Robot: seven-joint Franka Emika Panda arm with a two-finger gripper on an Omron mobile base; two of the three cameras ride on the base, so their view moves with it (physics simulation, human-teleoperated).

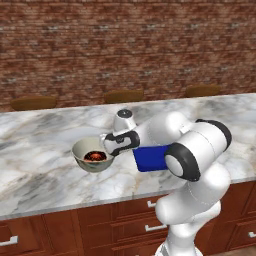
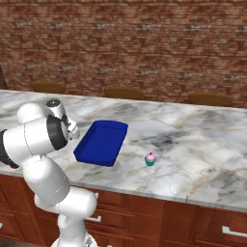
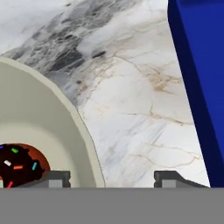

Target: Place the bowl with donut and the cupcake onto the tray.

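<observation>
We see the bowl (image 1: 91, 156) on the marble counter (image 1: 40, 155), left of the tray (image 2: 101, 142), with the donut (image 3: 19, 166) lying inside it. Our gripper (image 3: 112, 178) straddles the bowl's right rim, jaws apart. The tray holds nothing; the cupcake (image 2: 150, 159) stands on the counter to its right.

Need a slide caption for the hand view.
Fingers straddle the bowl rim, donut inside, tray alongside.
</observation>
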